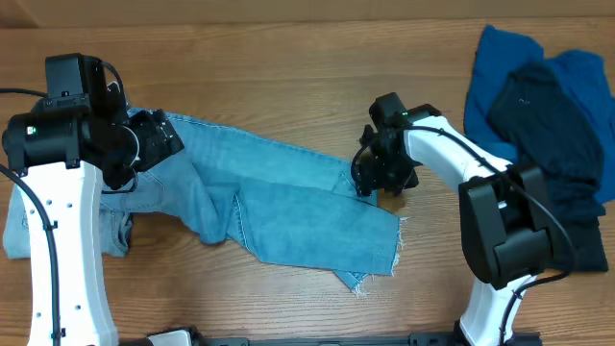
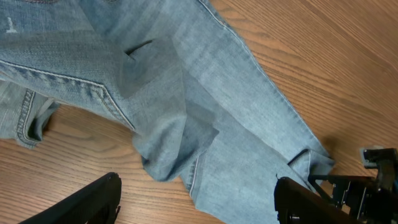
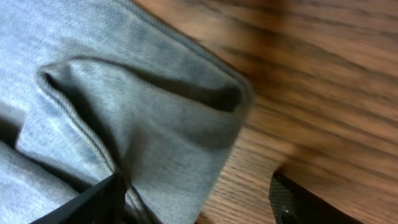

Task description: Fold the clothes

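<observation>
- Jaws of the right gripper stand apart, astride a doubled-over hem corner of the light-blue jeans. One finger touches the denim and the other sits over bare counter, so nothing is clamped.
- Jaws of the left gripper stand wide apart too, hovering above the rumpled upper part of the jeans with no cloth between them.
- Risk at the right: because the corner is folded on itself, closing may catch only the top layer or the frayed edge, and the leg could slip out on lifting. A bite set too low could scrape the wood and miss the cloth.
- Risk at the left: the denim is bunched into a ridge near the middle, so a fold made now would likely trap that wrinkle. With nothing pinned at this end, a pull from the right could drag the whole garment rather than straighten it.
- Right arm reaches in from the near right, elbow bent, wrist tipped down at the right-hand hem. Left arm rises from the near left, wrist angled down over the left end of the jeans.
- Jeans lie sprawled across the middle of the counter. A royal-blue garment and a dark navy garment are heaped at the far right, well apart from both grippers.
</observation>
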You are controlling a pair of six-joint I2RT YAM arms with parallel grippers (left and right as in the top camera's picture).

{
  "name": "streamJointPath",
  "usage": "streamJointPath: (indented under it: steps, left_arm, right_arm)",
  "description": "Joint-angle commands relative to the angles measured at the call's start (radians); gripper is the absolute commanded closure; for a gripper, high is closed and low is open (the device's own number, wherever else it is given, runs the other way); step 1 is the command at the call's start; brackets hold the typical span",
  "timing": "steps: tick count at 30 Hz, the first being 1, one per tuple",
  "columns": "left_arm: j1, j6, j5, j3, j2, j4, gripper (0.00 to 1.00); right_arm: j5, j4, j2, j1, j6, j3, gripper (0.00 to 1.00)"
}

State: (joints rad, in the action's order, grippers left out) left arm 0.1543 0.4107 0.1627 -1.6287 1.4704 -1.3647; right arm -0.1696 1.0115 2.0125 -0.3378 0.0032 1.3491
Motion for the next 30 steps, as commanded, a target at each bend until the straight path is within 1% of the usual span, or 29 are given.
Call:
streamJointPath:
  steps: [1, 2, 3, 4, 5, 6, 7, 9, 10, 12, 13, 14, 15, 16, 17, 18, 19, 22, 27, 29, 30]
  left_arm:
    - [-0.005, -0.023, -0.009, -0.002, -0.002, 0.002, 0.18]
    - [-0.005, -0.023, -0.009, -0.002, -0.002, 0.002, 0.18]
    - [-0.005, -0.023, -0.009, -0.002, -0.002, 0.002, 0.18]
    - [-0.005, -0.023, -0.009, -0.002, -0.003, 0.001, 0.18]
    - [-0.005, -0.023, -0.009, -0.002, -0.002, 0.001, 0.18]
    - [-0.005, -0.023, -0.009, -0.002, -0.002, 0.001, 0.18]
    - [-0.005, -0.023, -0.009, -0.002, -0.002, 0.001, 0.18]
    - [-0.005, -0.023, -0.009, -0.002, -0.002, 0.002, 0.18]
    - [-0.005, -0.023, -0.009, -0.002, -0.002, 0.001, 0.18]
    - [-0.005, -0.023, -0.009, -0.002, -0.002, 0.0, 0.18]
    - [-0.005, -0.023, -0.008, -0.002, -0.003, 0.0, 0.18]
    - [-0.005, -0.023, -0.008, -0.002, -0.002, 0.0, 0.18]
    - [-0.005, -0.022, -0.008, -0.002, -0.002, 0.0, 0.18]
    - [-0.005, -0.022, -0.008, -0.002, -0.002, 0.001, 0.18]
    - [-0.005, -0.022, -0.008, -0.002, -0.002, 0.001, 0.18]
    - [-0.005, -0.023, -0.008, -0.002, -0.002, 0.001, 0.18]
    - [-0.005, -0.023, -0.008, -0.002, -0.002, 0.003, 0.18]
    - [-0.005, -0.023, -0.008, -0.002, -0.002, -0.003, 0.18]
    - [-0.006, -0.023, 0.034, 0.024, -0.002, -0.011, 0.11]
    - [-0.005, -0.031, 0.037, 0.066, -0.002, 0.007, 0.09]
    - [-0.006, -0.06, 0.053, 0.104, -0.002, 0.042, 0.1]
  right_arm:
    - [-0.019, -0.008, 0.013, -0.045, -0.003, -0.002, 0.51]
    - [-0.019, -0.012, 0.013, -0.062, -0.003, -0.002, 0.77]
    - [-0.019, -0.016, 0.013, -0.069, -0.003, -0.002, 0.94]
    - [-0.018, -0.025, 0.013, -0.075, -0.003, -0.002, 0.96]
    - [-0.013, -0.035, 0.013, -0.074, -0.001, 0.001, 0.96]
    - [0.058, -0.037, 0.013, -0.066, 0.035, 0.017, 0.96]
    - [0.201, -0.027, 0.013, -0.051, 0.106, 0.053, 0.96]
    - [0.575, 0.044, 0.013, 0.01, 0.242, 0.206, 0.96]
    - [0.696, 0.086, 0.013, 0.047, 0.287, 0.314, 0.96]
    - [0.771, 0.119, 0.013, 0.118, 0.312, 0.51, 0.96]
    - [0.737, 0.117, 0.013, 0.158, 0.304, 0.619, 0.88]
    - [0.655, 0.118, 0.013, 0.187, 0.28, 0.689, 0.73]
    - [0.541, 0.137, 0.013, 0.213, 0.251, 0.731, 0.74]
    - [0.472, 0.169, 0.013, 0.227, 0.251, 0.734, 0.74]
    - [0.419, 0.231, 0.019, 0.229, 0.251, 0.726, 0.48]
    - [0.41, 0.264, 0.022, 0.229, 0.251, 0.715, 0.23]
    - [0.411, 0.288, 0.026, 0.227, 0.251, 0.702, 0.17]
    - [0.434, 0.319, 0.029, 0.242, 0.248, 0.669, 0.14]
    - [0.444, 0.282, 0.04, 0.336, 0.247, 0.668, 0.14]
    - [0.366, 0.304, 0.051, 0.373, 0.245, 0.668, 0.14]
    - [0.293, 0.322, 0.058, 0.387, 0.208, 0.668, 0.14]
